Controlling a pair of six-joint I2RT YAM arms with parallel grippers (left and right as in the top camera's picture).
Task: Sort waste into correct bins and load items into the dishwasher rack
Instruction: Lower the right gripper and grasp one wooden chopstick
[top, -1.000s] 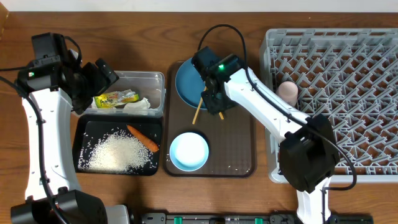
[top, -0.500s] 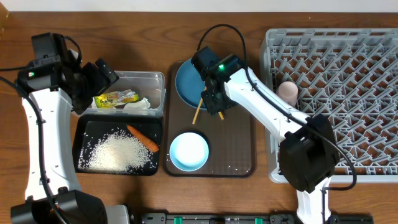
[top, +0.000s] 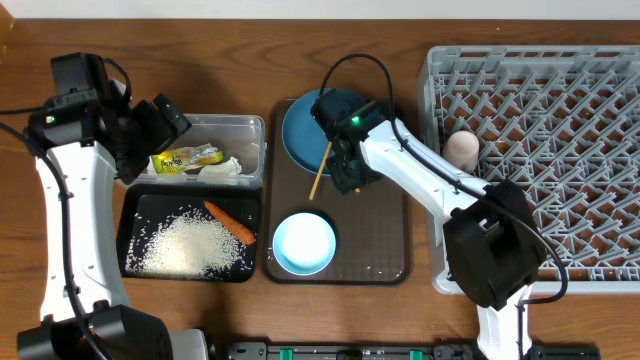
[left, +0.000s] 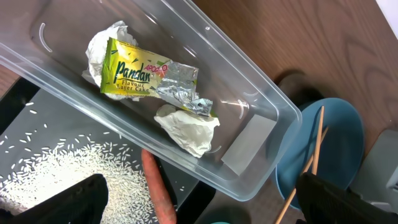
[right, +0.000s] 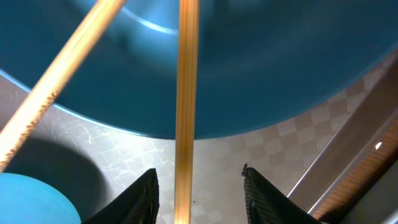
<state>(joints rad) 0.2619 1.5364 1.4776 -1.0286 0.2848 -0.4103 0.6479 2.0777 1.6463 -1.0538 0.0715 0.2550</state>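
Two wooden chopsticks (right: 186, 93) lean on the dark-blue plate (top: 300, 128) on the brown tray. My right gripper (right: 198, 193) is open, low over the tray, with one chopstick between its fingers; the other chopstick (right: 62, 87) lies slanted to the left. In the overhead view this gripper (top: 345, 176) sits at the plate's lower edge. My left gripper (left: 199, 208) is open and empty above the clear box (left: 261, 109), which holds the snack wrapper (left: 140, 71) and crumpled tissue (left: 186, 127). The black tray (top: 135, 215) holds rice (top: 190, 245) and the carrot (top: 230, 222). The pale-blue bowl (top: 304, 243) stands on the brown tray. The pink cup (top: 461, 148) is in the grey rack (top: 560, 150). The light-blue cup is out of view.
The brown serving tray (top: 380, 240) lies between the bins and the rack. The right arm reaches across the tray from the front right. Bare wood table shows along the back.
My right gripper has moved slightly forward and lower over the chopsticks. The left arm has not moved.
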